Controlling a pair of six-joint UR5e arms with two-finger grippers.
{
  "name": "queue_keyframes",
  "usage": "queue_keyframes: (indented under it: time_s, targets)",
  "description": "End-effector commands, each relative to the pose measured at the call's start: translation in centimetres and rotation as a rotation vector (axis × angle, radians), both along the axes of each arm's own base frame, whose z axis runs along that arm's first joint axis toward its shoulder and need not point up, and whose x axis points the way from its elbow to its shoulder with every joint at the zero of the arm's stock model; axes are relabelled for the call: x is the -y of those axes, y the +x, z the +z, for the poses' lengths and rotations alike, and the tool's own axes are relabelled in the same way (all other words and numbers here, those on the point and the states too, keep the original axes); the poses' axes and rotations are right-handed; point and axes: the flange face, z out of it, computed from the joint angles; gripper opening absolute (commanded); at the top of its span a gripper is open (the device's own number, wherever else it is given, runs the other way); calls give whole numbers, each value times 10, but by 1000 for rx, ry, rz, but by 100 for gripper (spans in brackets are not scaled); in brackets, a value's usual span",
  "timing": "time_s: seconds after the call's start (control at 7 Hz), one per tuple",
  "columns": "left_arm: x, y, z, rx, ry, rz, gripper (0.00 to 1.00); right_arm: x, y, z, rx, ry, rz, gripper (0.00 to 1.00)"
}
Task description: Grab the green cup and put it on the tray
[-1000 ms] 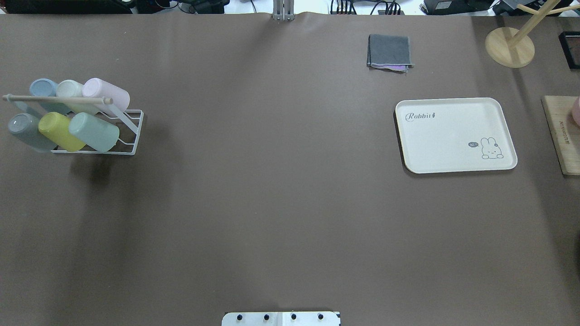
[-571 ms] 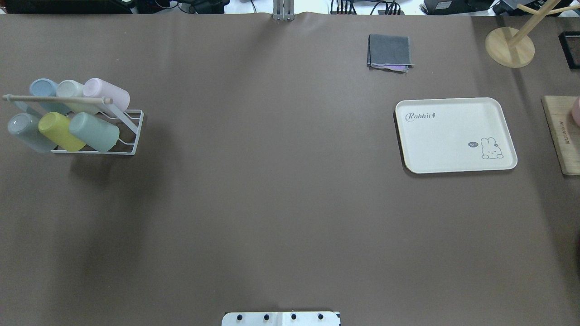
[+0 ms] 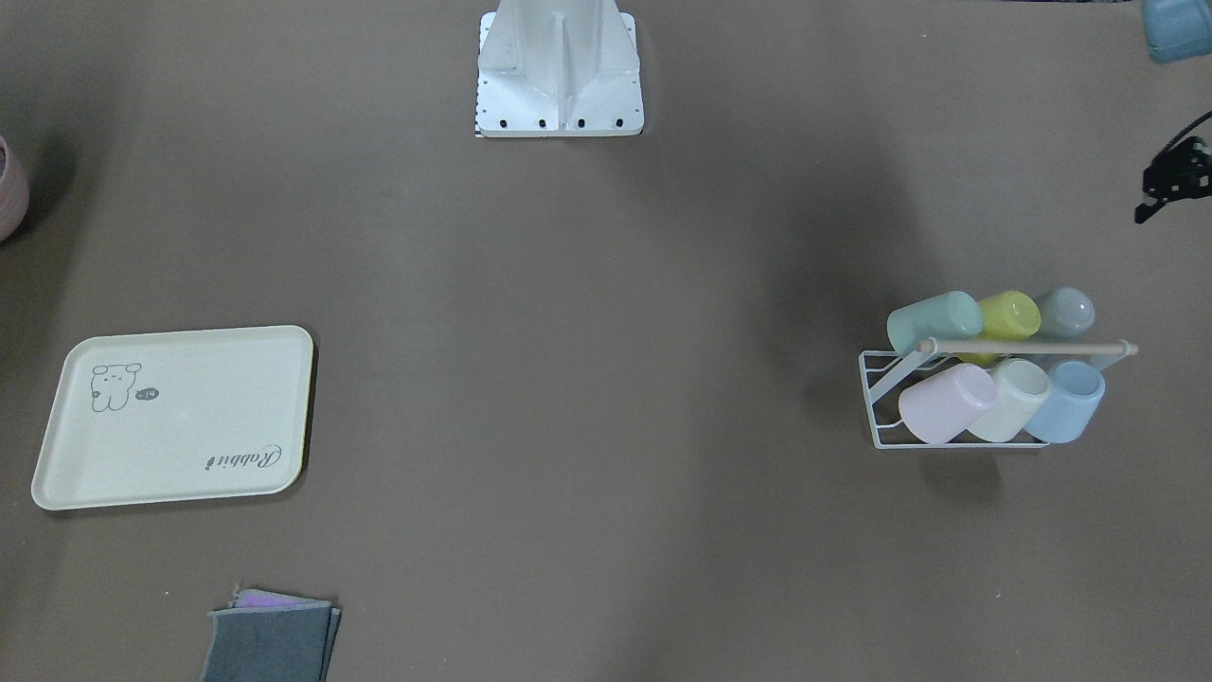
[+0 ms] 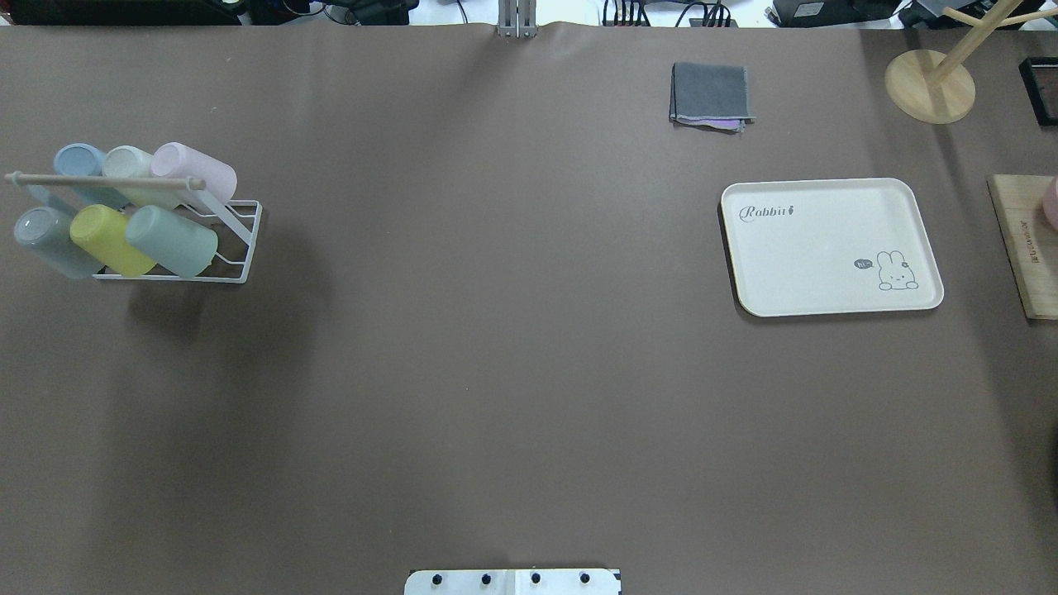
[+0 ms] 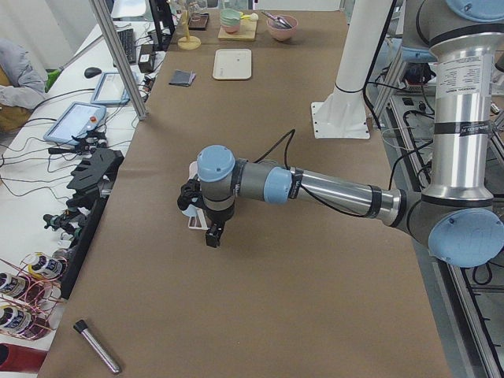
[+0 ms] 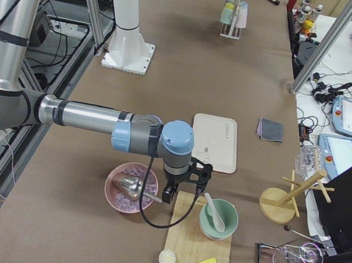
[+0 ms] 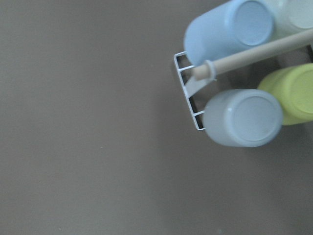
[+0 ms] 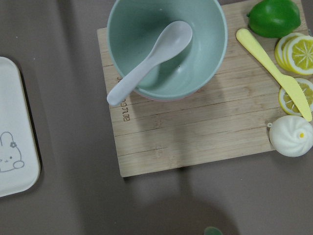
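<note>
Tray (image 4: 831, 246) unmoved on brown table (image 4: 512, 372)

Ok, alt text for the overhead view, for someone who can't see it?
The green cup rests tilted at the right end of the near row in a white wire rack, far left, beside a lime cup and a grey cup. The tray lies flat at the right, a folded grey cloth beyond it.

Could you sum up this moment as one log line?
green cup: on rack, ungrasped | tray: no cup | left gripper: near rack | right gripper: near wooden board
</note>
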Motion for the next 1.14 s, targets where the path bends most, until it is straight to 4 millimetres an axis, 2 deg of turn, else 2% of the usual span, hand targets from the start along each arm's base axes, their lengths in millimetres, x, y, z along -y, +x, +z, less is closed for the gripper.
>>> queue_keyframes:
  time_s: [0.0,0.14,0.29,0.43,0.57,0.71,0.86,1.0]
  targets:
    - [-33,68,-66,170,202,123,98,11,0,-15,4,24,1,100]
    - [-43,93,-80,208,267,164,98,14,-1,-17,20,-4,36,100]
    - [-54,124,-95,267,356,209,98,44,-15,-41,47,8,39,100]
    - [-61,154,-103,313,419,247,98,66,-39,-52,55,2,19,100]
    - [-59,173,-129,326,452,283,98,88,-70,-65,59,-15,2,100]
    - [-57,183,-144,393,529,329,98,99,-95,-60,51,-19,-39,100]
    - [-69,210,-150,477,561,408,98,105,-106,-39,54,20,-58,100]
    - [-83,222,-178,574,639,419,98,106,-134,-7,64,80,-111,100]
